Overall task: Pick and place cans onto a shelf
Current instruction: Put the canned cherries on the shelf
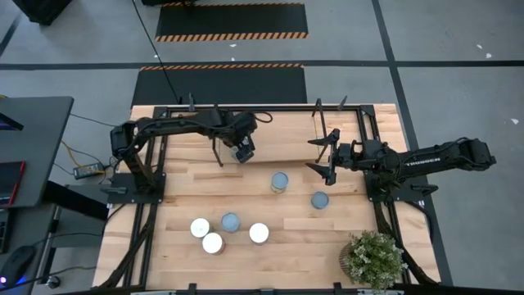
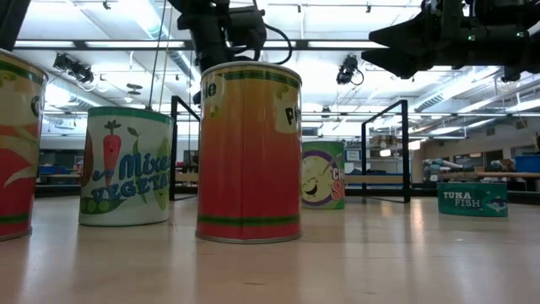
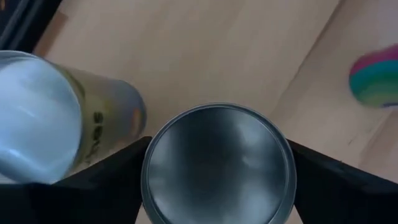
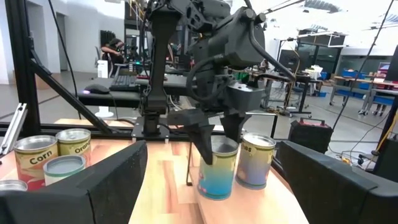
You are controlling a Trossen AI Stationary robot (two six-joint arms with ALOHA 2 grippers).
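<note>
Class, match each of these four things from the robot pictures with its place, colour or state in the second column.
Things:
1. left tool
2. right tool
3. potted plant
4. tuna fish can

Place, colour or state:
A. on a corner of the table, on the right arm's side
B. open and empty, above the table
C. around a silver-topped can
D. teal label

Pairs: 1-C, 2-B, 3-A, 4-D
</note>
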